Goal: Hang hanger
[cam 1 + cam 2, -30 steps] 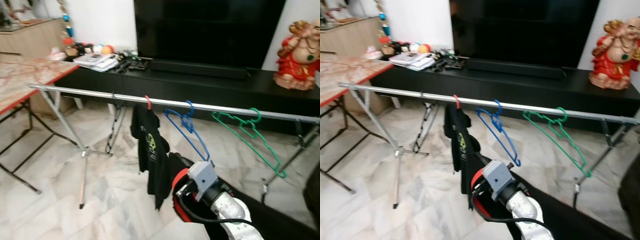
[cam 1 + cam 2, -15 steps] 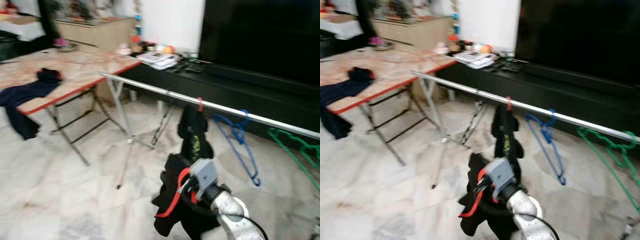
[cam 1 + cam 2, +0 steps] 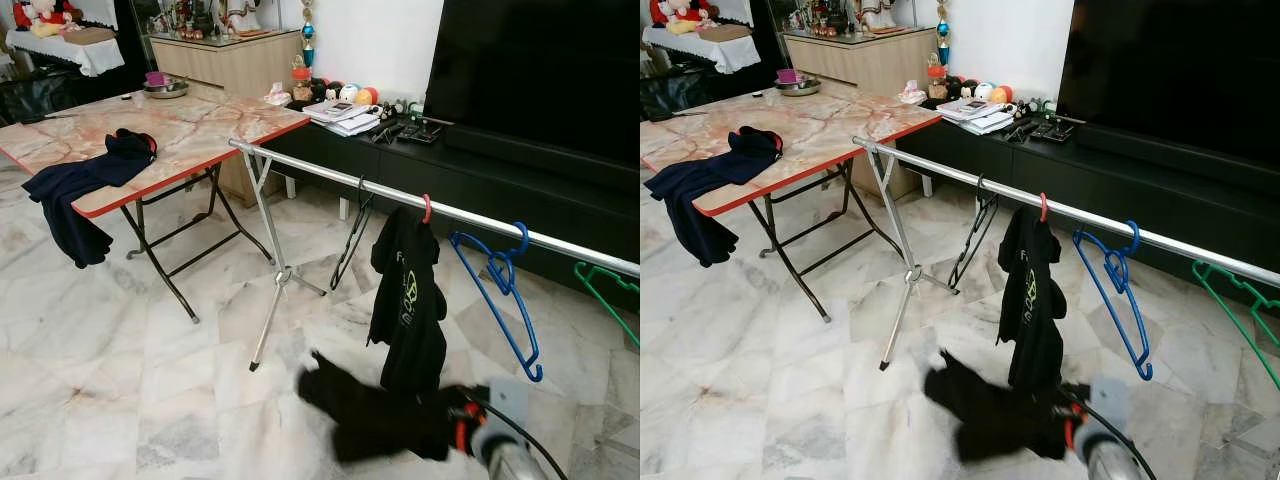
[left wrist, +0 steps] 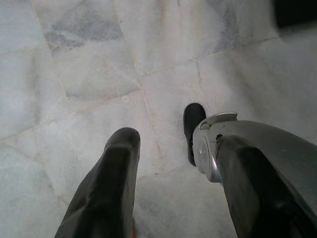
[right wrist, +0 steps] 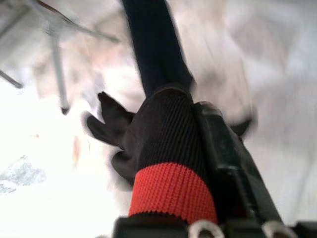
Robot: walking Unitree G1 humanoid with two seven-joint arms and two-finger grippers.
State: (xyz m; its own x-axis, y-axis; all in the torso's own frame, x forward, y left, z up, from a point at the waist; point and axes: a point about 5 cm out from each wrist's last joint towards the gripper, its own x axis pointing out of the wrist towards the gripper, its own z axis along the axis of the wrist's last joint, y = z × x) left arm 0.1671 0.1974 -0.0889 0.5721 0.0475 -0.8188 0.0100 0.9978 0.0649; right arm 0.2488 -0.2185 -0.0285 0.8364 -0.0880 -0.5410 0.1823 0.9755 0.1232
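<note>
Hanging from the silver clothes rail, a red-hooked hanger already carries a black T-shirt, with an empty blue hanger beside it and a green hanger further along on the robot's right; a bare stretch of rail on the left looks like the spot for the next one. The right gripper is held low in front of the rail, its arm reaching forward from the bottom right of the head views, and a dark garment hangs blurred from it. A black and red knitted band covers the finger in the right wrist view, so I cannot tell how wide its fingers stand. The left gripper hangs idle over the marble floor, fingers parted and holding nothing. More dark clothes lie on the folding table, presumably waiting.
</note>
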